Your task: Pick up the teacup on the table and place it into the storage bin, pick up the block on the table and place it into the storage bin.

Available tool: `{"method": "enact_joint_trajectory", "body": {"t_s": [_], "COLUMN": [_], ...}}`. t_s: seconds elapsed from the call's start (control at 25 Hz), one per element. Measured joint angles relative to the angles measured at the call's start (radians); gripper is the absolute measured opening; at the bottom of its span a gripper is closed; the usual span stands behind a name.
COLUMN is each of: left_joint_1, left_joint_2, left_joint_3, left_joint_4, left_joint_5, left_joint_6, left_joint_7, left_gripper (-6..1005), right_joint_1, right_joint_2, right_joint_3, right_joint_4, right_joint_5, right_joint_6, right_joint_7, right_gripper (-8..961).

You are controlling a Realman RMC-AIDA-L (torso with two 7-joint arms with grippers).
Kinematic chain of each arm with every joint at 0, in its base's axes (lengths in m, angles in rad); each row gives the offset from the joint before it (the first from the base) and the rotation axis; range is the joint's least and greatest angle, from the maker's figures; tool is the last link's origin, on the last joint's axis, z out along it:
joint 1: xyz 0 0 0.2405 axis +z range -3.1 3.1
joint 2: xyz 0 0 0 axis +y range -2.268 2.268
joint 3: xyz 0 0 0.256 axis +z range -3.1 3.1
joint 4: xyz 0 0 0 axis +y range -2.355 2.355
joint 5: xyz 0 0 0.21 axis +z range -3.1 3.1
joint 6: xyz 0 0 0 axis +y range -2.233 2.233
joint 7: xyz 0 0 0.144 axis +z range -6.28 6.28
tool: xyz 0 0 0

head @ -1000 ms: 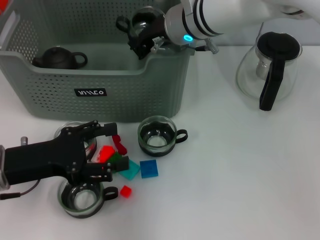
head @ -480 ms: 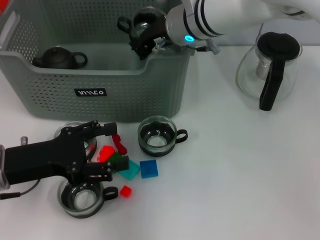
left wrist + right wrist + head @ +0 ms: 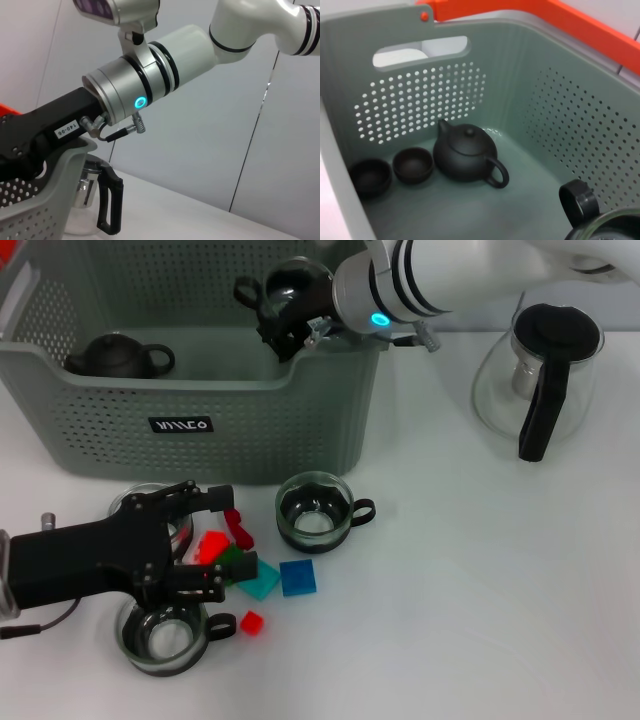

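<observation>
My right gripper (image 3: 290, 322) is shut on a glass teacup (image 3: 295, 282) with a black handle and holds it over the right rim of the grey-green storage bin (image 3: 200, 425). In the right wrist view the held teacup (image 3: 592, 220) hangs above the bin's floor. My left gripper (image 3: 214, 542) hovers above the table at the front left, open, with its fingers on either side of a red block (image 3: 212, 545). Two more teacups stand on the table, one (image 3: 313, 510) in front of the bin and one (image 3: 163, 632) near the front edge. A third (image 3: 145, 502) is half hidden behind my left gripper.
Loose blocks lie around the left gripper: a teal one (image 3: 260, 578), a blue one (image 3: 298, 577) and a small red one (image 3: 251, 622). Inside the bin are a black teapot (image 3: 465, 152) and two dark bowls (image 3: 412, 164). A glass pitcher (image 3: 545, 380) stands at the back right.
My right gripper has stayed still over the bin with the teacup. The left arm has not moved.
</observation>
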Motion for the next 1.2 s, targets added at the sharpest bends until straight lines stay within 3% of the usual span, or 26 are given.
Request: {"method": "enact_joint_trajectory", "body": {"t_s": [0.8, 1.12, 1.2], "left_joint_1": [-0.002, 0.002, 0.002], "left_joint_2": [0.000, 0.001, 0.002], "left_joint_3": [0.000, 0.000, 0.000], "left_joint_4": [0.000, 0.004, 0.006], "left_joint_5": [-0.002, 0.002, 0.005], "left_joint_6": [0.000, 0.004, 0.004], "left_joint_7": [0.000, -0.001, -0.003], "left_gripper": [935, 934, 934], "right_joint_1": [-0.026, -0.096, -0.120], "right_joint_2": [-0.001, -0.005, -0.005], "right_joint_3": [0.003, 0.004, 0.005], "right_joint_4": [-0.042, -0.166, -0.206], "right_joint_5": [0.000, -0.001, -0.001], "right_joint_6": [-0.021, -0.052, -0.053], "right_joint_7": [0.005, 0.014, 0.014], "right_gripper": [60, 472, 533]}}
